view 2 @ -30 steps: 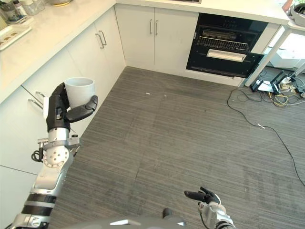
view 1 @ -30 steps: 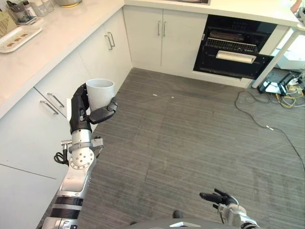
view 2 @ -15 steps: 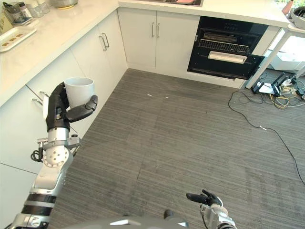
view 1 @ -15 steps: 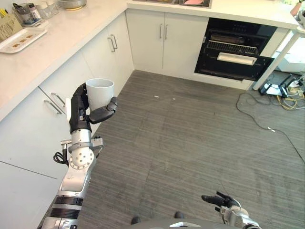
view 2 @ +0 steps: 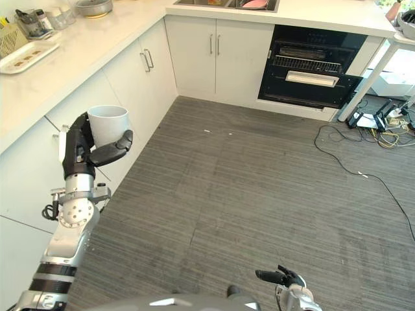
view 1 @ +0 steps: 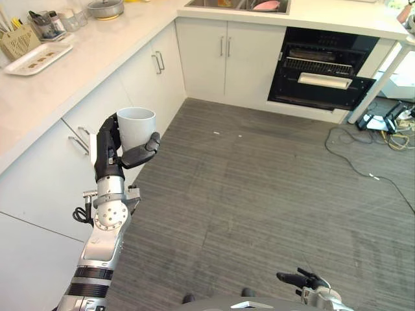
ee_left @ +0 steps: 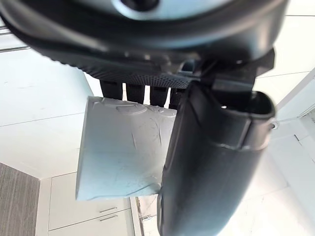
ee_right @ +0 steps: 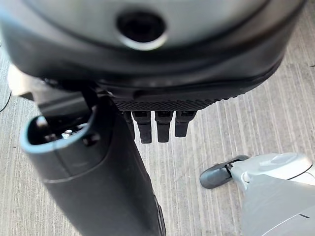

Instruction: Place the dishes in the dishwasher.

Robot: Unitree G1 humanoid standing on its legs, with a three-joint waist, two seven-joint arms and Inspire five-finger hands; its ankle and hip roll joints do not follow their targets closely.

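A white cup [view 1: 137, 125] is held upright at chest height in front of the left cabinets, with my left hand [view 1: 109, 150] shut on it. Fingers wrap its far side and the thumb crosses its front. The left wrist view shows the cup [ee_left: 123, 147] pressed between the fingers and thumb. The dishwasher [view 1: 324, 65], dark with racks inside and its door partly down, stands at the back right under the counter. My right hand [view 1: 299, 280] hangs low over the floor with relaxed fingers and holds nothing.
A white counter [view 1: 84, 52] runs along the left with a tray [view 1: 35, 58], a utensil basket [view 1: 18, 42] and a pot [view 1: 106, 8]. White cabinets [view 1: 224, 58] line the back. Cables [view 1: 382, 139] lie on the grey floor at the right beside a white table leg [view 1: 379, 81].
The whole picture has shifted, bringing more of the counter and the sink into view. The left hand still holds the cup the same way. The right hand sits slightly lower in the picture.
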